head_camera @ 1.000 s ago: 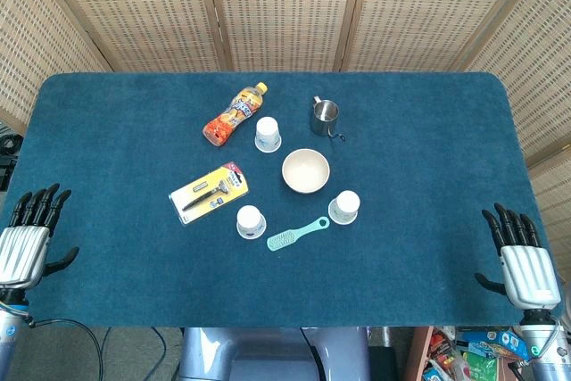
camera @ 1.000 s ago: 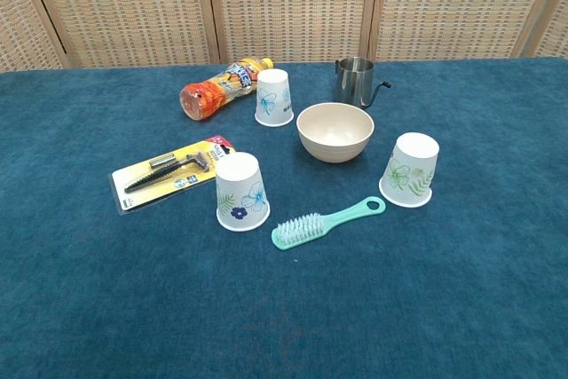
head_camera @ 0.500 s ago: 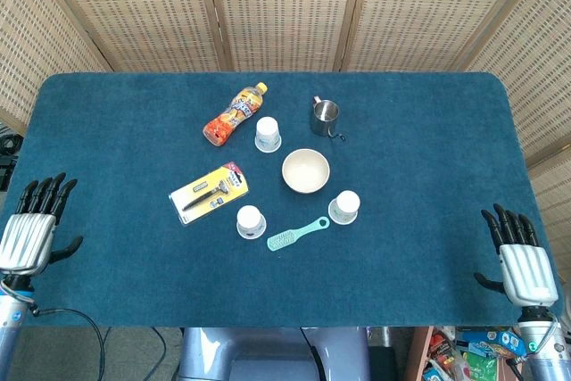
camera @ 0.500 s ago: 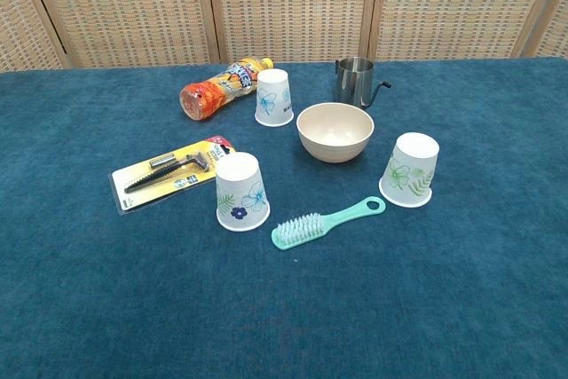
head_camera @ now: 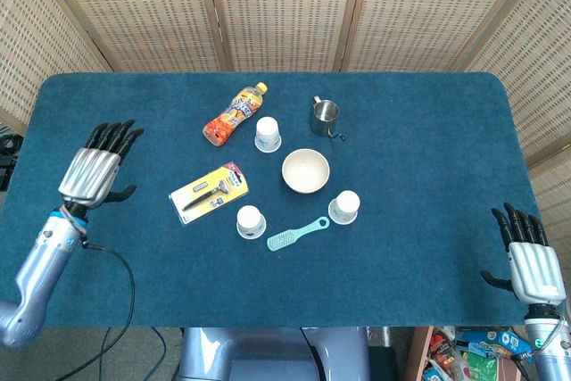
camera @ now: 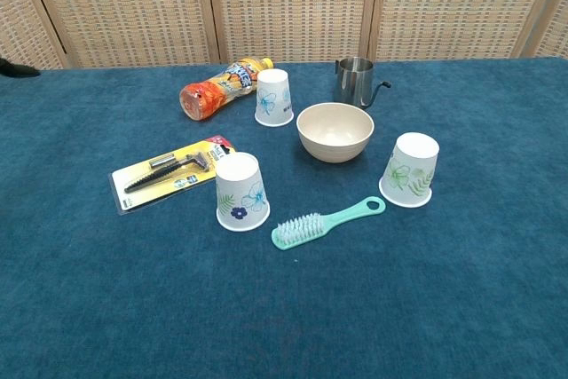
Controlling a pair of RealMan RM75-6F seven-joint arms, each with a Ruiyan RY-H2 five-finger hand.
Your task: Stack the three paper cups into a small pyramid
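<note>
Two hands hover empty with fingers spread: left hand over the blue table, right hand at its near corner. Three upside-down paper cups stand apart: one beside the juice bottle, one by the razor pack, one below the bowl.

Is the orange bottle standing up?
No, the orange bottle is lying on its side on the blue table, beside a paper cup.

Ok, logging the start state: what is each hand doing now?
Left hand: open, holding nothing.
Right hand: open, holding nothing.
</note>
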